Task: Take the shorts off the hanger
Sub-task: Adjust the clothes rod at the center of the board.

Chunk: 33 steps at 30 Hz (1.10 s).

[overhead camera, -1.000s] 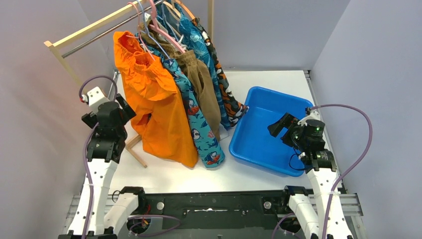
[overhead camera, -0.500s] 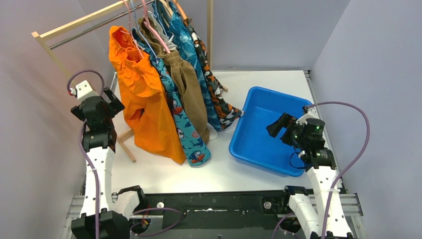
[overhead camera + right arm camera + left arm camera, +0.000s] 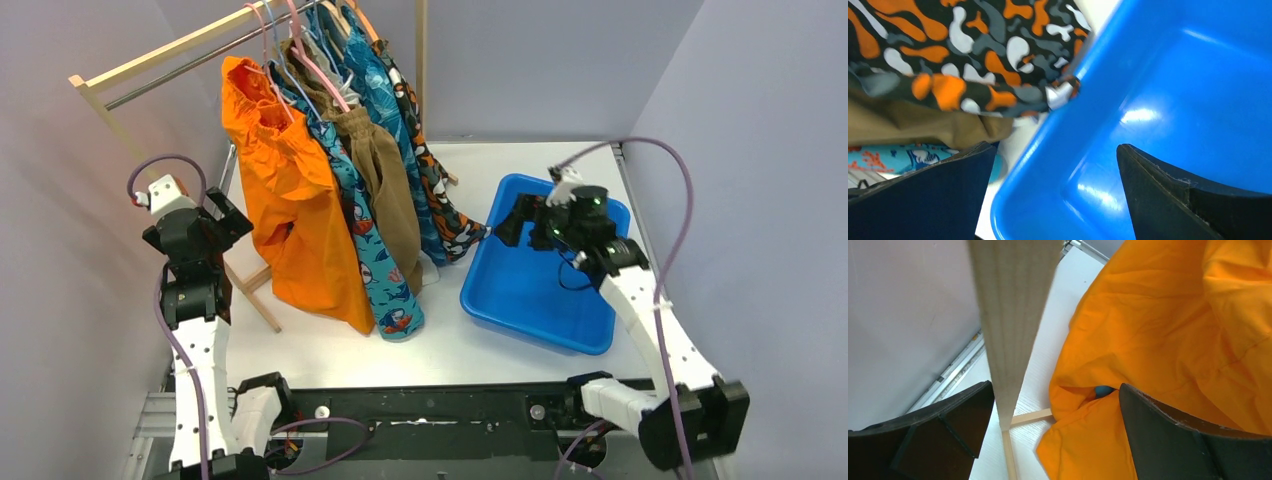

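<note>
The shorts (image 3: pixel 340 190) hang bunched on hangers from the rack (image 3: pixel 170 58), toward 11 o'clock on the table (image 3: pixel 330 352). The orange pair (image 3: pixel 295 220) is at the 9 o'clock end and the camouflage pair (image 3: pixel 973 60) at 3 o'clock, its hem at the tub (image 3: pixel 530 290) rim. The left gripper (image 3: pixel 225 215) sits at 9 o'clock of the orange pair, jaws apart, facing the post (image 3: pixel 1010 315). The right gripper (image 3: pixel 510 222) hangs over the tub by the camouflage hem, jaws apart and holding nothing.

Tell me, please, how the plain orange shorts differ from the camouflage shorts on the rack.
The orange shorts are one plain colour; the camouflage shorts carry orange, black and white blotches. The orange shorts hang leftmost in the row; the camouflage shorts hang rightmost, their hem by the blue bin. Both hang from hangers.
</note>
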Tool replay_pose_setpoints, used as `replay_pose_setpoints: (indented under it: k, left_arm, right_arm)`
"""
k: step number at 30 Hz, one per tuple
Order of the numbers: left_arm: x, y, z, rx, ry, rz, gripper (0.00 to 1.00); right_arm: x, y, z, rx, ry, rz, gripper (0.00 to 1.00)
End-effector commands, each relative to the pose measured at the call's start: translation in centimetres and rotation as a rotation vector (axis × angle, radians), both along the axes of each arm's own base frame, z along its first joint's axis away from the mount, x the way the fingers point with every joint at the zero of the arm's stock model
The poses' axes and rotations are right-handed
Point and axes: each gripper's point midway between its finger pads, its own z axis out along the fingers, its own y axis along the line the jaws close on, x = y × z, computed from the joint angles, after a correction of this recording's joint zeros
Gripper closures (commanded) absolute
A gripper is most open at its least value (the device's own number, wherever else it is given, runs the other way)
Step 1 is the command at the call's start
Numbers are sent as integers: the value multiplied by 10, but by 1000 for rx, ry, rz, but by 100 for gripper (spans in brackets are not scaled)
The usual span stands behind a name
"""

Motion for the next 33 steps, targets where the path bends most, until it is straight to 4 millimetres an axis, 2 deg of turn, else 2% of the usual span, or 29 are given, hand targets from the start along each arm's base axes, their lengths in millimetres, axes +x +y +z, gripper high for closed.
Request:
replay_pose_setpoints:
  k: [1, 4, 5, 6, 8, 11, 13, 15, 20, 23, 26, 29, 32, 33]
  left_arm:
    - [-10, -27, 12, -70, -62, -100, 3]
    - [-15, -28, 5, -76, -41, -101, 3]
    - [-15, -28, 2, -76, -33, -100, 3]
    - [-16, -28, 0, -75, -28, -99, 3]
    - [-15, -27, -3, -72, -15, -99, 3]
    - [-14, -24, -2, -57, -12, -89, 3]
    - [-14, -21, 0, -42, -2, -82, 3]
    - [-14, -18, 2, -25, 9, -71, 3]
    - [-21, -7, 1, -14, 19, -4, 3]
    - [-20, -8, -5, -25, 19, -1, 3]
    - [-19, -7, -10, -34, 22, 3, 3]
    - [-19, -7, -12, -37, 26, 7, 3]
    - [-20, -8, -15, -47, 28, 10, 3]
    - [-19, -9, -15, -52, 28, 7, 3]
  right_arm:
    - [52, 29, 35, -149, -160, 44, 2]
    - [89, 58, 33, -178, -135, 110, 1]
    - [98, 69, 32, -177, -120, 142, 4]
    - [103, 90, 25, -171, -95, 204, 8]
    - [105, 134, 17, -159, -65, 318, 11]
    - [97, 199, 7, -194, -58, 447, 14]
    - [105, 213, 4, -229, -62, 416, 12]
    - [123, 202, 5, -232, -69, 328, 10]
    - [164, 125, 18, -290, -134, 100, 5]
    - [174, 98, 17, -311, -176, 102, 3]
    - [190, 86, 1, -414, -169, 112, 3]
    - [209, 83, -27, -544, -135, 179, 8]
    - [235, 82, -46, -642, -105, 202, 12]
    - [245, 83, -47, -670, -119, 215, 14]
